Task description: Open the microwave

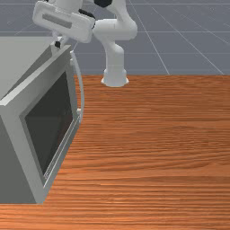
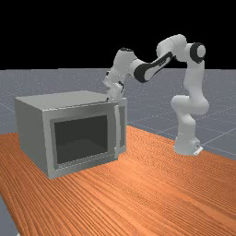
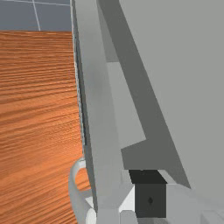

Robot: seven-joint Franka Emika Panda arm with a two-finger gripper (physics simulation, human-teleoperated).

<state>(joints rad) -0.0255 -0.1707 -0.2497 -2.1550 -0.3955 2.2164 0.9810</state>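
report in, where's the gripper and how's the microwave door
Gripper at the door's top edge, near the handle. Microwave door ajar, gap between it and the body. No obstacle seen in front of it.

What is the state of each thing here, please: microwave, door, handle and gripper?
Microwave: standing upright on the table.
Door: ajar, gap behind its top edge.
Handle: upright, attached to the door.
Gripper: at the door's top edge, near the handle.
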